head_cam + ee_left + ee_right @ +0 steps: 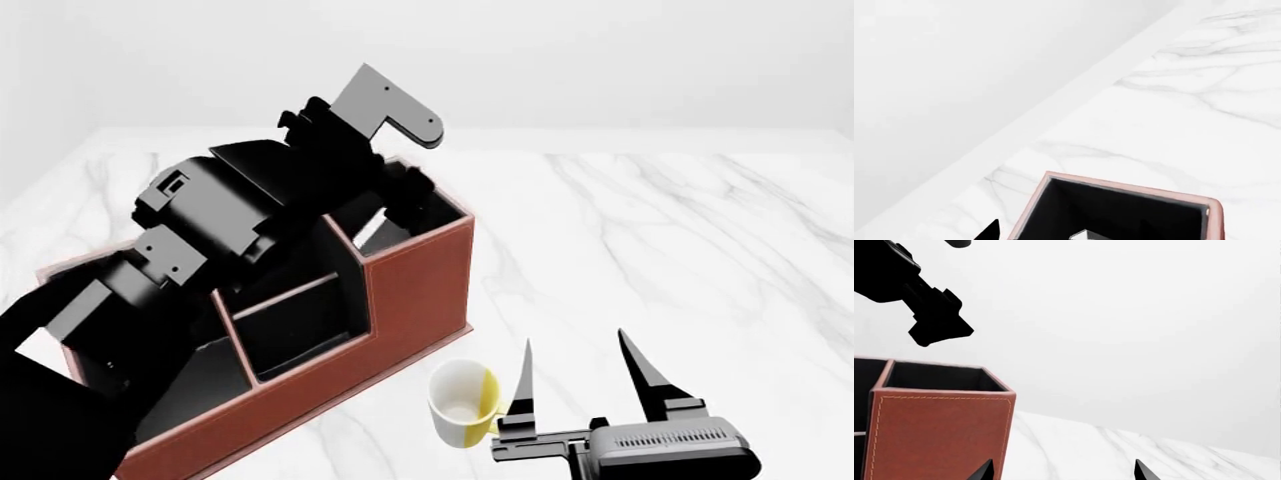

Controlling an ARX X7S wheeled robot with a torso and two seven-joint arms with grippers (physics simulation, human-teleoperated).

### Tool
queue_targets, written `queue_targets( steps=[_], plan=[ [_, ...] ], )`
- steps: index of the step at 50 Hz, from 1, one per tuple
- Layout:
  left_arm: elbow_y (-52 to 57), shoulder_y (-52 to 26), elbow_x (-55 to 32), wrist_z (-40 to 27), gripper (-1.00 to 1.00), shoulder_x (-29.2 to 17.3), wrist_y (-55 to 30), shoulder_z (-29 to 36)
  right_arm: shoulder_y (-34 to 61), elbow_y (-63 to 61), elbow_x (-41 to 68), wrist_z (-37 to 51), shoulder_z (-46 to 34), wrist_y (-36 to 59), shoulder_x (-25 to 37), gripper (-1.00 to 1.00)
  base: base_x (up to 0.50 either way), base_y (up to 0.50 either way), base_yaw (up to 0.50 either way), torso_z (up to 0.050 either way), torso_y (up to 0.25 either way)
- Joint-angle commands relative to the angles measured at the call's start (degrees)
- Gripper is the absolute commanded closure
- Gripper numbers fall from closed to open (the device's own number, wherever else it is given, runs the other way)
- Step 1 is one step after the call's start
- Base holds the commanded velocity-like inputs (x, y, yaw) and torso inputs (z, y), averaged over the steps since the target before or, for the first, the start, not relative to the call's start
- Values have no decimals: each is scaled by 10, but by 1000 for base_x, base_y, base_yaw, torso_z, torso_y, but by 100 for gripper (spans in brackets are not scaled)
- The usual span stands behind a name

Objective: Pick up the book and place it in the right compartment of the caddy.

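The reddish-brown caddy (416, 295) stands on the marble, angled away to the right. My left arm reaches over it, and the left gripper (407, 195) hangs at the mouth of the right compartment (451, 218). In the left wrist view that black-lined compartment (1121, 207) lies right below the open gripper (1066, 231). A white corner of the book (1084, 235) shows between the fingers, inside the compartment; the remainder of the book is hidden. My right gripper (574, 345) stands open and empty, low beside the mug.
A yellow-and-white mug (463, 405) stands on the marble just in front of the caddy, touching distance from my right gripper's left finger. The right wrist view shows the caddy's tall end wall (941, 435) close by. White wall borders the table's far edge.
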Motion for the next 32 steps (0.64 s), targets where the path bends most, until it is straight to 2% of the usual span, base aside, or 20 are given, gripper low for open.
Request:
queue_targets(
  steps=[1,3,6,7,8,10,11,15,17,18,19,25,26,27,32],
  plan=[
    [165,43,-11,-80,-100,-57,18,-80,-3,-6,-6,-7,17,-1,-6,-100,0,0,0,0,0],
    [227,73,-35,-105,-100,-84,25,-109,-3,-6,-7,-6,17,-1,-6,-100,0,0,0,0,0],
    [325,148,-104,-176,-100,-123,52,-197,-5,-10,-9,-3,18,-7,-5,-100,0,0,0,0,0],
    [359,186,-150,-211,-100,-139,57,-240,-6,-8,-10,-3,17,-14,-4,-100,0,0,0,0,0],
    [361,187,-151,-212,-100,-140,56,-241,-8,-8,-11,-3,16,-23,-3,-100,0,0,0,0,0],
    [407,239,-160,-245,-100,-157,94,-276,-13,-12,-14,-2,16,-44,1,-100,0,0,0,0,0],
    [456,298,-159,-273,-100,-173,137,-307,-17,-16,-15,-1,17,-51,3,-100,0,0,0,0,0],
    [527,428,-214,-322,-100,-205,176,-360,-32,-34,-12,4,25,-86,12,-100,0,0,0,0,0],
    [560,508,-192,-305,-100,-212,235,-376,-41,-46,-13,7,30,-102,17,-100,0,0,0,0,0],
    [561,509,-191,-305,-100,-212,236,-376,-41,-46,-13,7,30,-102,17,-100,0,0,0,0,0],
    [599,595,-182,-304,-100,-219,294,-407,-52,-64,-26,13,35,-103,22,-100,0,0,0,0,0],
    [684,767,-144,-309,-100,-223,427,-495,-78,-92,-46,28,45,-139,32,-100,0,0,0,0,0],
    [684,769,-144,-308,-100,-224,428,-495,-78,-92,-46,28,45,-140,32,-100,0,0,0,0,0],
    [704,812,-118,-292,-100,-219,464,-511,-87,-96,-51,32,47,-162,35,-100,0,0,0,0,0],
    [714,900,-79,-252,-100,-188,550,-540,-111,-104,-76,47,49,-220,41,-100,0,0,0,0,0]
  ],
)
